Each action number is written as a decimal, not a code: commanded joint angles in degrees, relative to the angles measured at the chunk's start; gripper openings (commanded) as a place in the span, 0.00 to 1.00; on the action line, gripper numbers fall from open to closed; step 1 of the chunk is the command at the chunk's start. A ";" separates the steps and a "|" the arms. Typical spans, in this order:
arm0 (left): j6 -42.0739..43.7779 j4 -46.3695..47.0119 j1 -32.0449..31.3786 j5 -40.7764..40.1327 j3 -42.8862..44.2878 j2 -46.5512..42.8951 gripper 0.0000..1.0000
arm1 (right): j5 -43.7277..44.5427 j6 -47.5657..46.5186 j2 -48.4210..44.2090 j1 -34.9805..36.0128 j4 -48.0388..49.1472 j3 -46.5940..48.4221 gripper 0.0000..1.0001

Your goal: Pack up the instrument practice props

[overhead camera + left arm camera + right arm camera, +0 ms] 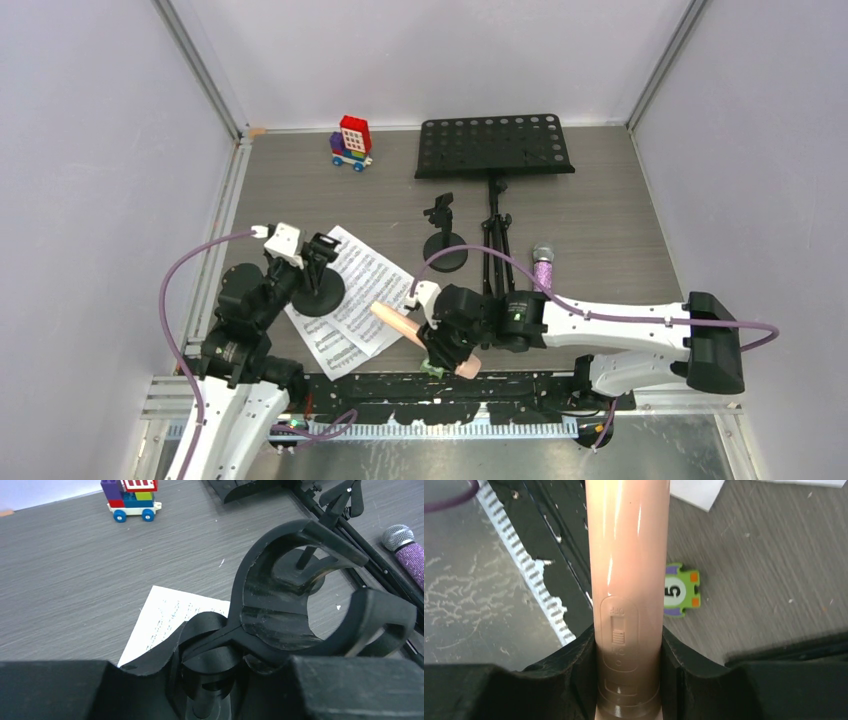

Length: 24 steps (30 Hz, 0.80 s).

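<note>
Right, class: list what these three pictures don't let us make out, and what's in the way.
- Pink microphone: head cut off by the bottom edge, right wrist view.
- Music stand: lower end hidden under the right arm, top view.
- Sheet music: notes too small to read, top view.

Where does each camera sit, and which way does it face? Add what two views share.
Top external: above and behind the arms, looking down on the table; both arms show, left hand on a mic mount, right hand holding the pink microphone.
Left wrist: on the left arm, facing past its fingers and the mount toward the toy vehicle.
Right wrist: facing down along the gripped microphone, between its fingers, at a green piece.
Shared: purple microphone, in top and left wrist.
</note>
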 commanded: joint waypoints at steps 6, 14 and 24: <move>-0.62 7.33 0.08 -2.79 2.72 -0.89 0.00 | 7.31 8.31 -13.45 0.61 -3.48 -2.01 0.00; -1.05 7.62 0.08 -3.02 2.37 -1.28 0.00 | 28.21 19.90 -17.50 0.09 -9.78 -0.43 0.01; -1.40 6.73 0.09 -2.57 2.55 -0.62 0.00 | 35.55 32.43 -23.73 -13.35 -15.01 -6.88 0.01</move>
